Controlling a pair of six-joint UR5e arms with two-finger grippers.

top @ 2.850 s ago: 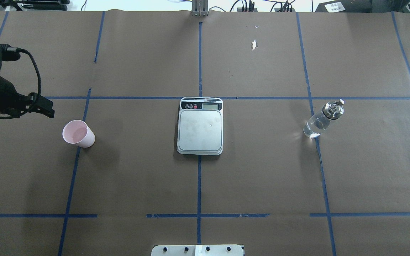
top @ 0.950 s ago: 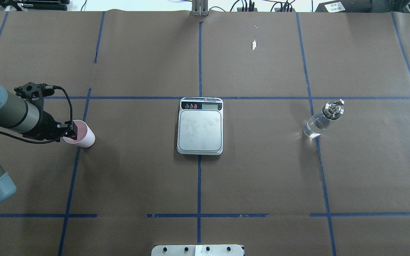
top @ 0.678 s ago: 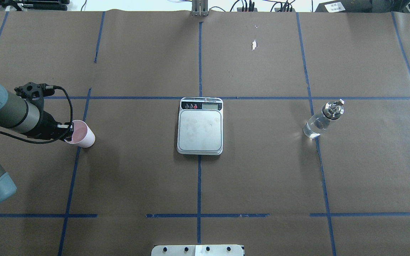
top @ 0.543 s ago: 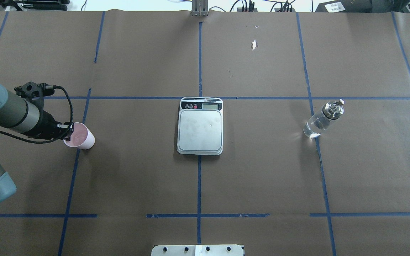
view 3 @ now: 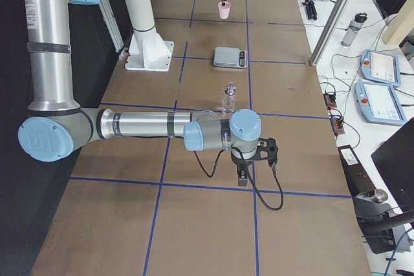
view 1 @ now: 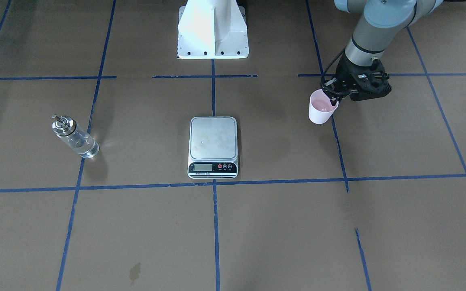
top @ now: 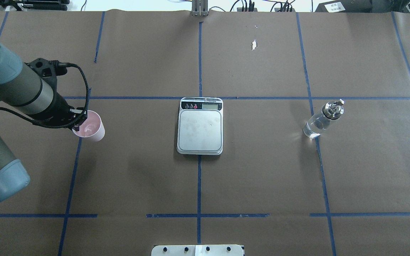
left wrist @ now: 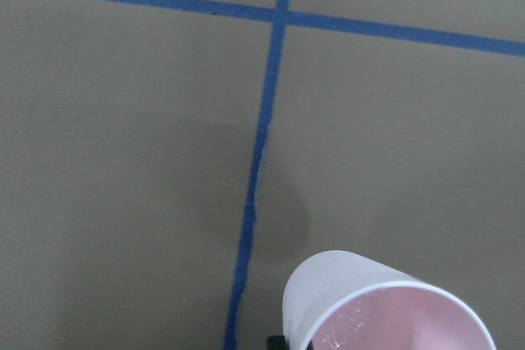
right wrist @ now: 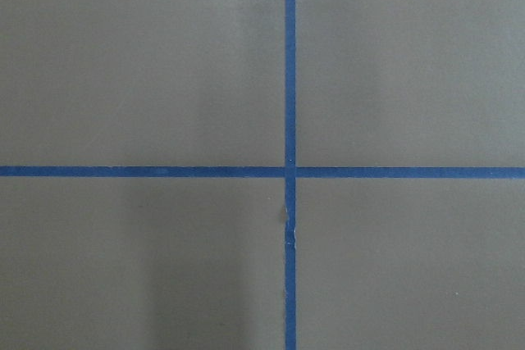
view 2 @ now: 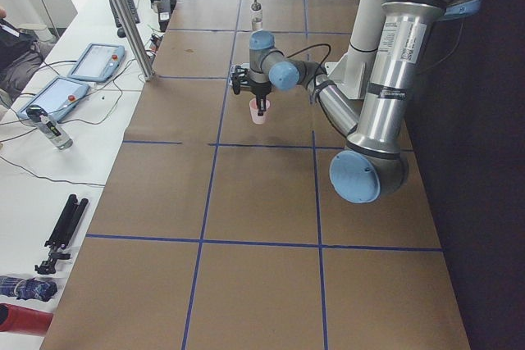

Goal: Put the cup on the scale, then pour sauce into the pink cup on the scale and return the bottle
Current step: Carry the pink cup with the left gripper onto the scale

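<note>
Brown paper (top: 262, 170) covers the table, marked into a grid by blue tape lines (top: 199, 185). A small white tear (top: 253, 44) shows near the far edge, and a dark stain (view 1: 134, 271) lies near the operators' side. On the white side bench (view 2: 25, 219) lie 2 grey tablets (view 2: 96, 60) and what looks like a folded black tripod (view 2: 62, 231).

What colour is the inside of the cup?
The cup is pale pink inside; left wrist view.
</note>
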